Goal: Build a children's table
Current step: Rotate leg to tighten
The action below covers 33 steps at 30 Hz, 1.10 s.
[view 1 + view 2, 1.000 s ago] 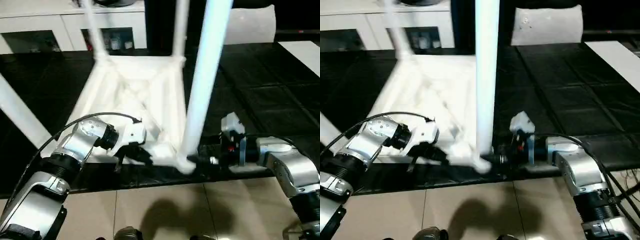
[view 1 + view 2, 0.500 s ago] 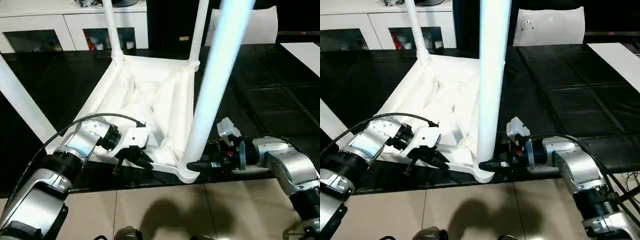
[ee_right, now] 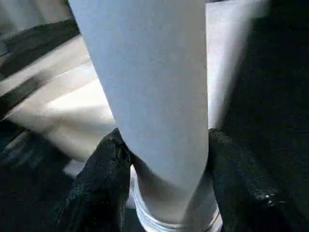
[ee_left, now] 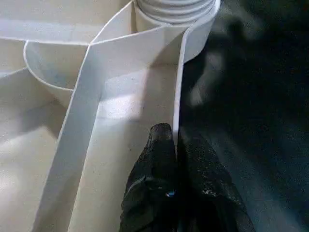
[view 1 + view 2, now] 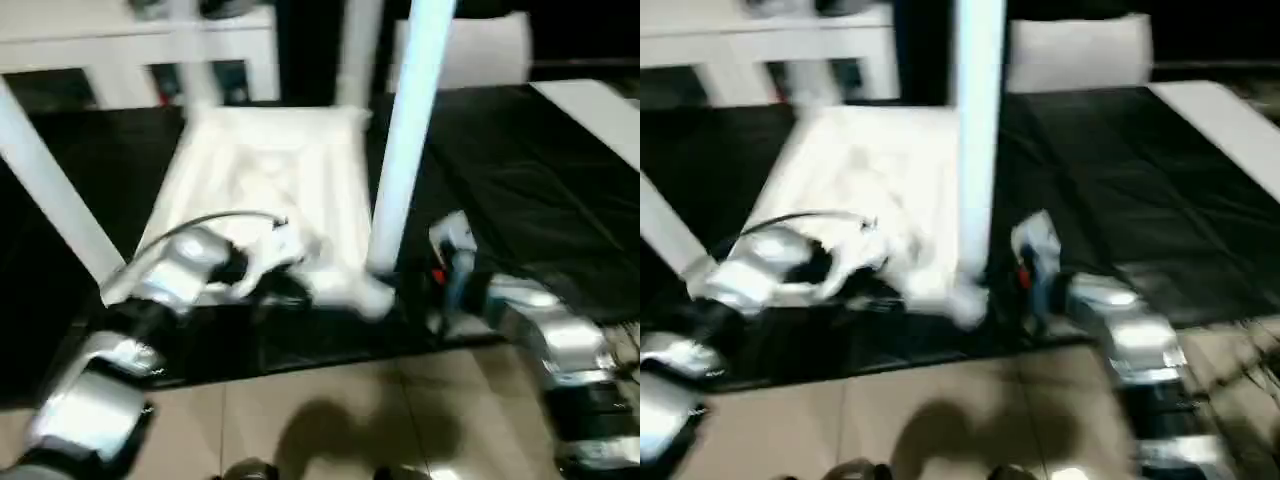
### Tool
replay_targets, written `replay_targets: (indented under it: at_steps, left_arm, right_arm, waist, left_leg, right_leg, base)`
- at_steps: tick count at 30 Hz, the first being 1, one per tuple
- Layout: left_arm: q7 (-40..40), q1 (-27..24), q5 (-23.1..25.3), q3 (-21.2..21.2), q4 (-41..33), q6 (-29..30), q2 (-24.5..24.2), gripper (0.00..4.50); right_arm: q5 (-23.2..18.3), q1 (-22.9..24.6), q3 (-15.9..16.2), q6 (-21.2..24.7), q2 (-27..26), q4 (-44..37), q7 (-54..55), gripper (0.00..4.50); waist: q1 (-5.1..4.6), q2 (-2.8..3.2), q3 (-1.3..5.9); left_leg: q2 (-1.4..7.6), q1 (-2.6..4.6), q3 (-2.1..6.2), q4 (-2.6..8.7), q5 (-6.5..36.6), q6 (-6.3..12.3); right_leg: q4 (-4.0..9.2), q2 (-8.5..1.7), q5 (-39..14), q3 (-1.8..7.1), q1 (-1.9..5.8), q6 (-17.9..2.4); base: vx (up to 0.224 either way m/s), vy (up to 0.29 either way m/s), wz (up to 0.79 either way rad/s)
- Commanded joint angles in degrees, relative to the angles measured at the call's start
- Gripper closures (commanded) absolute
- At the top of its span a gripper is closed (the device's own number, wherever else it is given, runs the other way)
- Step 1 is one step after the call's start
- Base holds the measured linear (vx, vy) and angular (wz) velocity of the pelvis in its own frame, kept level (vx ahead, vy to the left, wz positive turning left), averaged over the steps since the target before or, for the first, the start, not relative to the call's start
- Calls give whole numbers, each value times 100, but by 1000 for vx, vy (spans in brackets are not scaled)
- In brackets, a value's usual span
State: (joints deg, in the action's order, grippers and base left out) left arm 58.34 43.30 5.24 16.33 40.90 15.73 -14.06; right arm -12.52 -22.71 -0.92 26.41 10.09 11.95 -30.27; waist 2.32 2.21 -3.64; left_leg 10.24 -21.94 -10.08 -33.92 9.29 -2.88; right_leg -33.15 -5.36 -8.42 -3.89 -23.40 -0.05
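Left eye view, tabletop: white tabletop point(image 5: 265, 180) lies upside down on the dark surface, centre to upper left of the frame, ribs facing up.
Legs: 4 tube legs stand up from its corners; the near-right leg point(image 5: 405, 140) runs nearly vertical, from lower centre out through the top of the frame.
Right gripper: right gripper point(image 3: 161, 169) straddles that leg just above its socket, 1 black finger point(image 3: 104, 179) on each side, against the tube; whether it squeezes or only brackets it I cannot tell.
Left gripper: left gripper point(image 4: 175, 145) is pressed together on the thin raised rim point(image 4: 179, 82) beside the same corner socket point(image 4: 176, 14).
Key relation: leg's long axis crosses the right fingers; the right arm is nearer, the left steadies the tabletop.
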Motion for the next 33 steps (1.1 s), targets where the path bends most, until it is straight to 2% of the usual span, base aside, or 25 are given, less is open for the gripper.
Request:
replay_targets:
  at_steps: [1, 3, 4, 5, 6, 9, 10, 11, 12, 13, 14, 16, 17, 18, 19, 20, 21, 22, 23, 24, 25, 26, 29, 31, 33]
  left_arm:
    - [-895, 236, -203, -337, -134, 150, 250, 450]
    - [-1502, 263, -140, -485, -208, 343, 522, 450]
    - [-1543, 264, -131, -491, -217, 362, 544, 450]
    - [-1751, 265, -69, -505, -287, 426, 681, 450]
    - [-1786, 263, -56, -498, -304, 408, 722, 450]
    - [-1719, 227, 42, -400, -376, 366, 701, 450]
    - [-1577, 184, 109, -292, -412, 261, 623, 450]
    - [-1483, 173, 140, -236, -401, 128, 559, 450]
    - [-1436, 166, 153, -204, -400, 58, 522, 450]
    - [-1338, 157, 185, -147, -389, -58, 450, 450]
    - [-960, 106, 118, -105, -380, -317, 287, 450]
    - [-688, 77, 81, -64, -363, -553, 171, 450]
    - [-675, 75, 80, -61, -362, -568, 166, 450]
    - [-252, 16, 5, 18, -374, -998, 51, 450]
    - [-180, 3, 4, 35, -375, -1051, 22, 450]
    - [301, -77, -14, 143, -388, -1291, -166, 450]
    - [446, -93, -10, 180, -380, -1341, -232, 450]
    - [840, -134, -47, 259, -364, -1539, -383, 450]
    - [1089, -157, -122, 272, -375, -1579, -448, 450]
    - [1352, -163, -183, 301, -377, -1606, -530, 450]
    - [1436, -163, -205, 313, -375, -1618, -556, 450]
    - [1791, -167, -270, 381, -363, -1734, -654, 450]
    - [2377, -157, -315, 519, -329, -1891, -821, 450]
    - [2540, -140, -303, 568, -299, -1965, -871, 450]
    - [2783, -99, -285, 624, -241, -2050, -928, 450]
  right_arm:
    - [-43, 3, 433, 259, -441, 106, 225, 249]
    - [204, -114, 428, 241, -764, 282, 911, 249]
    - [236, -122, 436, 228, -788, 292, 957, 249]
    - [422, -139, 453, 75, -947, 317, 1205, 215]
    - [478, -129, 437, -12, -1000, 306, 1291, 194]
    - [457, -90, 381, -119, -1065, 248, 1342, 172]
    - [452, -52, 349, -292, -1041, 171, 1331, 172]
    - [433, -34, 348, -359, -985, 121, 1239, 158]
    - [425, -25, 348, -395, -955, 91, 1192, 144]
    - [368, 1, 334, -434, -893, 35, 1059, 137]
    - [244, 124, 351, -550, -598, -135, 543, 133]
    - [190, 210, 366, -592, -388, -238, 213, 125]
    - [188, 213, 366, -592, -381, -241, 202, 108]
    - [125, 274, 352, -563, -216, -302, -43, 108]
    - [113, 290, 362, -567, -159, -318, -133, 98]
    - [38, 381, 447, -622, 219, -402, -737, 98]
    - [5, 407, 482, -643, 356, -432, -967, 72]
    - [-88, 460, 554, -635, 663, -503, -1479, 72]
    - [-151, 476, 594, -601, 820, -548, -1754, 58]
    - [-237, 482, 651, -548, 1020, -601, -2125, 58]
    - [-263, 484, 668, -533, 1084, -617, -2250, 51]
    - [-337, 470, 742, -545, 1304, -620, -2650, 51]
    - [-517, 403, 833, -528, 1606, -558, -3316, 51]
    - [-589, 367, 861, -493, 1687, -532, -3527, 51]
    - [-706, 289, 930, -428, 1813, -474, -3871, 80]
  waist:
    - [8, -66, 407]
    - [8, -54, 423]
    - [-9, -57, 422]
    - [-2, -30, 427]
    - [-5, -67, 431]
    - [9, -32, 455]
    - [9, -2, 451]
    - [-1, -1, 449]
    - [-21, -26, 473]
    - [-27, -19, 483]
    - [-27, -11, 484]
    - [-7, -16, 504]
    - [2, -15, 501]
    - [12, -5, 508]
    - [14, -6, 513]
    - [30, -7, 504]
    - [35, -9, 501]
    - [46, 4, 490]
    - [70, 3, 484]
    - [85, -18, 470]
    - [130, 7, 466]
    - [163, 12, 448]
    - [294, 1, 443]
    - [328, 10, 432]
    - [371, 5, 434]
  left_leg:
    - [192, 101, 95, 454, 1893, -31]
    - [189, 107, 94, 446, 1802, 46]
    - [189, 90, 88, 449, 1714, 59]
    - [193, 103, 82, 446, 1705, 69]
    - [192, 95, 78, 445, 1682, 88]
    - [192, 84, 80, 441, 1534, 173]
    - [199, 74, 87, 449, 1529, 188]
    - [195, 62, 90, 451, 1532, 183]
    - [182, 37, 91, 441, 1464, 205]
    - [181, 25, 92, 427, 1353, 269]
    - [177, 28, 83, 412, 1310, 334]
    - [191, 23, 75, 388, 1138, 439]
    - [192, 19, 72, 382, 1087, 480]
    - [196, 15, 69, 371, 955, 536]
    - [197, 11, 64, 365, 935, 551]
    - [212, 26, 64, 368, 948, 574]
    - [218, 33, 61, 367, 972, 582]
    - [231, 51, 52, 367, 1053, 586]
    - [241, 60, 54, 372, 1177, 580]
    - [252, 72, 43, 376, 1212, 577]
    - [267, 78, 43, 383, 1260, 540]
    - [281, 104, 30, 392, 1400, 475]
    - [302, 142, 32, 405, 1613, 318]
    - [313, 143, 39, 423, 1715, 266]
    - [313, 163, 38, 424, 1799, 222]
  right_leg:
    - [459, -308, -2492, 186, 223, -982]
    - [451, -303, -2328, 185, 232, -1018]
    - [433, -286, -2177, 187, 240, -1053]
    - [439, -283, -2093, 190, 235, -1065]
    - [441, -285, -2068, 191, 249, -1058]
    - [410, -281, -1789, 198, 273, -1092]
    - [400, -280, -1697, 195, 284, -1098]
    - [399, -277, -1668, 192, 295, -1084]
    - [373, -275, -1512, 189, 331, -1096]
    - [365, -281, -1338, 189, 337, -1129]
    - [363, -283, -1308, 185, 334, -1157]
    - [339, -279, -1066, 186, 345, -1207]
    - [340, -277, -987, 188, 343, -1235]
    - [306, -272, -777, 182, 339, -1358]
    - [296, -275, -726, 182, 347, -1382]
    - [289, -268, -691, 180, 341, -1421]
    - [289, -266, -695, 179, 343, -1430]
    - [293, -271, -740, 184, 323, -1483]
    - [302, -270, -856, 182, 342, -1472]
    - [311, -272, -915, 188, 321, -1475]
    - [300, -273, -1044, 188, 317, -1471]
    - [327, -267, -1230, 191, 270, -1447]
    - [335, -291, -1529, 204, 251, -1397]
    - [327, -297, -1606, 211, 243, -1374]
    - [336, -306, -1671, 216, 235, -1369]
  base:
    - [0, 0, 0]
    - [0, 0, 0]
    - [0, 0, 0]
    - [0, 0, 0]
    - [0, 0, 0]
    - [0, 0, 0]
    - [0, 0, 0]
    - [0, 0, 0]
    - [0, 0, 0]
    - [0, 0, 0]
    - [0, 0, 0]
    - [0, 0, 0]
    - [0, 0, 0]
    - [0, 0, 0]
    - [0, 0, 0]
    - [0, 0, 0]
    - [0, 0, 0]
    - [0, 0, 0]
    - [0, 0, 0]
    - [0, 0, 0]
    - [0, 0, 0]
    - [0, 0, 0]
    - [0, 0, 0]
    - [0, 0, 0]
    - [0, 0, 0]
